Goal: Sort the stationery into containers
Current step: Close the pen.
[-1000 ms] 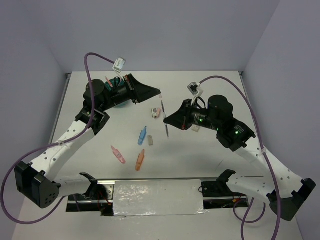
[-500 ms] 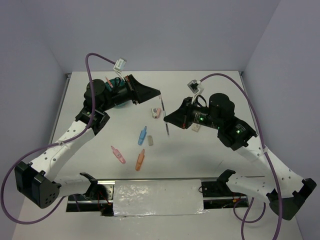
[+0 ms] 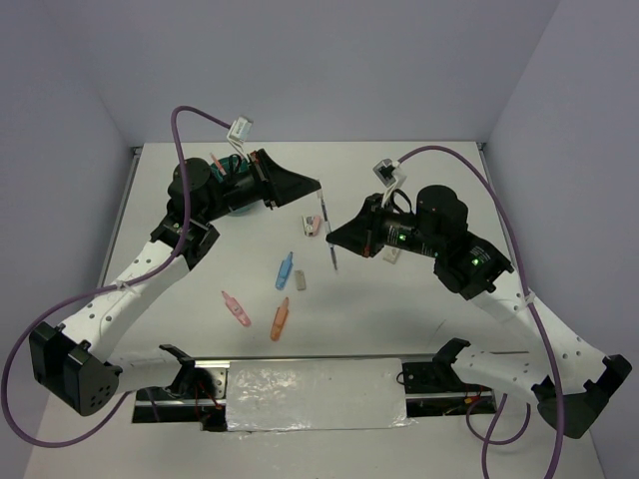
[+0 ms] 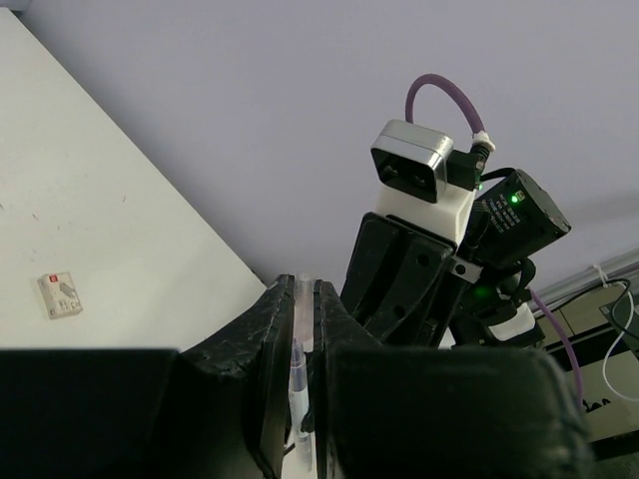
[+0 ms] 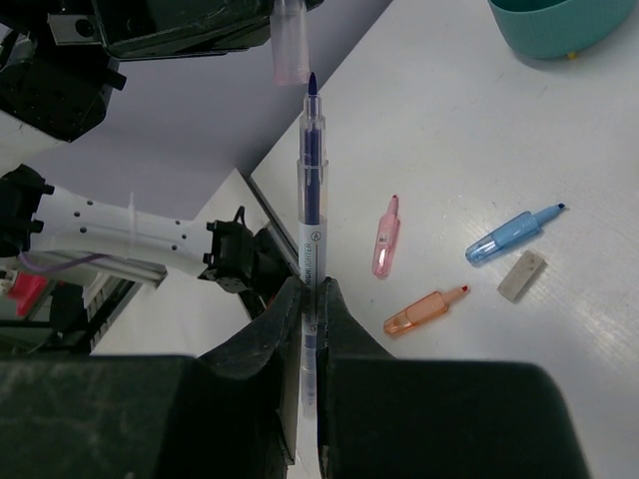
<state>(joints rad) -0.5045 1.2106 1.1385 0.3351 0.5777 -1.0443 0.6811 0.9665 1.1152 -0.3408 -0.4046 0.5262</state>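
- Sitting beyond our left arm [image 3: 150,259], the teal organiser [image 3: 236,196] is mostly hidden.
- Our right gripper [image 5: 308,291] clamps the uncapped pen [image 5: 312,180], long axis aimed at the left gripper [image 4: 302,299].
- That one pinches the clear cap [image 5: 288,45]; the pen's tip sits just beside its mouth.
- Barrel print: too small to read.

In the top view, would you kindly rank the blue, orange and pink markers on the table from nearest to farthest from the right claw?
1. Blue marker: nearest, just left of the right claw and a little toward the bases.
2. Orange marker: closer to the near edge, beyond the blue one.
3. Pink marker: farthest, well off to the left.
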